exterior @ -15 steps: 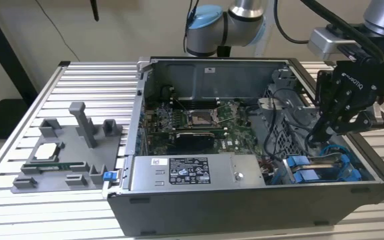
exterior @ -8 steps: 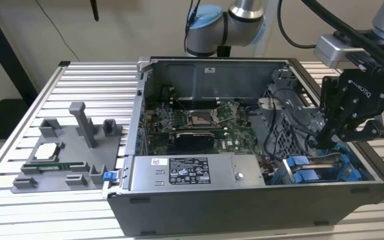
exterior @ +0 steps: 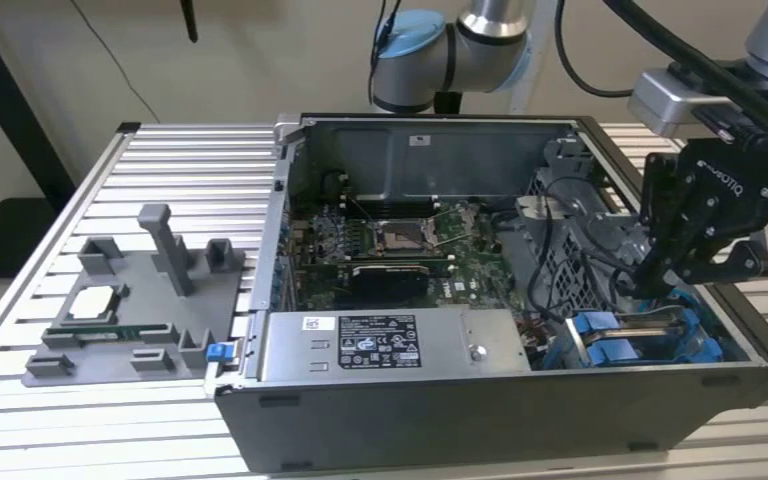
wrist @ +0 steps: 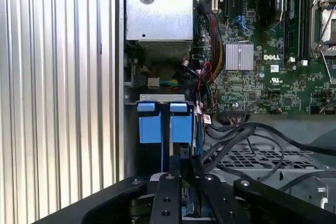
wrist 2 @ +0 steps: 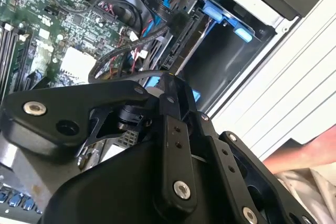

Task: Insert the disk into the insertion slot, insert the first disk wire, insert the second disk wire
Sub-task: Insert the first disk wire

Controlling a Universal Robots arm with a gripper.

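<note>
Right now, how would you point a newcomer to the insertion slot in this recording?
Start at the open computer case on the slatted table. Along its near wall, to the exterior view's right of the grey power-supply box, lies the insertion slot. Its bright blue plastic tabs mark it out from the grey metal and green motherboard nearby.

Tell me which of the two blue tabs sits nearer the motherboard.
The tab next to the red-black wires; the other tab lies on the ribbed table's side.
</note>
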